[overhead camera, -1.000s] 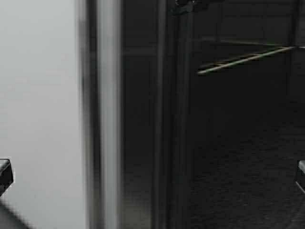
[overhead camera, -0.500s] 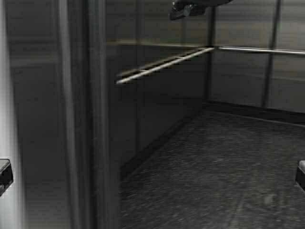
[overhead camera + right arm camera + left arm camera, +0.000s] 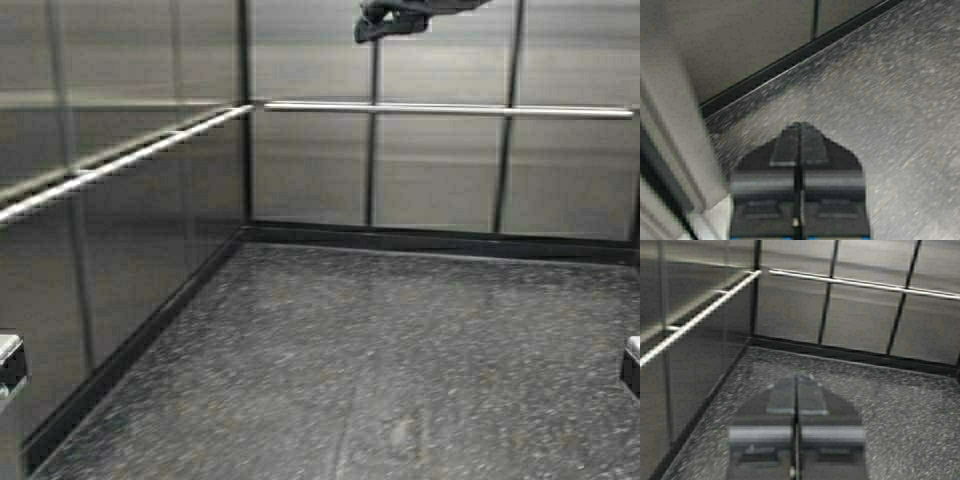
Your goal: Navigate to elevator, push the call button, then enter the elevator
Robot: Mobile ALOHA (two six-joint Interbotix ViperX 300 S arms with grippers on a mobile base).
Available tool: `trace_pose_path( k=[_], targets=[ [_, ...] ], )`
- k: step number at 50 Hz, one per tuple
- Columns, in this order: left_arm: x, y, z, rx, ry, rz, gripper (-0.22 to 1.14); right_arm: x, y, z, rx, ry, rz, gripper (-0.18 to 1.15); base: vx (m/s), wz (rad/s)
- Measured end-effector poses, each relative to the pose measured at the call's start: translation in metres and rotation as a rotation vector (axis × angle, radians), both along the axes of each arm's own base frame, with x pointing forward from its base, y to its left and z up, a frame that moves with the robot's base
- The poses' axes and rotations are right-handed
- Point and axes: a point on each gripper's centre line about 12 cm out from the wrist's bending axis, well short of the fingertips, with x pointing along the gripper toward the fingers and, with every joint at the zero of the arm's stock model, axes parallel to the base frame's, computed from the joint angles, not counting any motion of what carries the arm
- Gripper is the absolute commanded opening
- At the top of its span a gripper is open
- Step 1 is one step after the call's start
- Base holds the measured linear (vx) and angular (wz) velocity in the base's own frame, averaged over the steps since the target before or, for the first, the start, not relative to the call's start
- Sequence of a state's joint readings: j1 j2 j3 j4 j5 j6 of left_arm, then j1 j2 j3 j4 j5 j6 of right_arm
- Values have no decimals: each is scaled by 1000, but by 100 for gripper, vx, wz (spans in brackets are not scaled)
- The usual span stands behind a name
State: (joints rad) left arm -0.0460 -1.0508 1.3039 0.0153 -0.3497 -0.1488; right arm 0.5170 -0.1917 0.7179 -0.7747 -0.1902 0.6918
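Note:
The elevator cabin fills the high view, with brushed steel back wall [image 3: 440, 170], horizontal handrail [image 3: 440, 108] and dark speckled floor [image 3: 400, 350]. A second handrail [image 3: 120, 160] runs along the left wall. The elevator doors and the call button are out of view. My left gripper [image 3: 796, 377] is shut with nothing in it, held high over the floor and pointing toward the back left corner. Shut and empty too, my right gripper [image 3: 799, 125] hangs over the floor near a pale steel frame post [image 3: 675, 125]. Only the arms' edges [image 3: 8, 365] and my right gripper show in the high view.
A black skirting strip [image 3: 430, 240] runs along the foot of the cabin walls. My dark right gripper hangs into the top of the high view. The left wall [image 3: 60, 260] stands close by my left arm.
The robot has moved: the high view swung from a white wall and steel door frame to the open cabin interior. Both arms kept their pose.

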Motion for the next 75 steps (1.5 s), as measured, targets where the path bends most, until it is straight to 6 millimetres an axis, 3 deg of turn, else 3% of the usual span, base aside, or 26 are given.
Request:
trace_pose_path(
  k=[29,56,61,65,69,75],
  targets=[
    [4,0,-4,-3,26,0,2,-3,2,-3,3,2,15,7,50,-13],
    [-8,1,7,-20,-47,3,3,-7,3,-12,-9,23,24,7,51,-26],
    [-1,-1,20,21,-70,-5,2,0,7,-7,-11,5,27,7,56,-20],
    [12,-1,2,52,27,-4,2,6,-6,-12,-27,23,-17,7,57,-20],
    [15,-3,-8,36,66,-12,2,1,-12,-34,-71,72,-24,7,51,-51],
    [3,-6,4,1,-5,-36,2,1,-11,-43,-82,94,-23,7,25,-27]
  ],
)
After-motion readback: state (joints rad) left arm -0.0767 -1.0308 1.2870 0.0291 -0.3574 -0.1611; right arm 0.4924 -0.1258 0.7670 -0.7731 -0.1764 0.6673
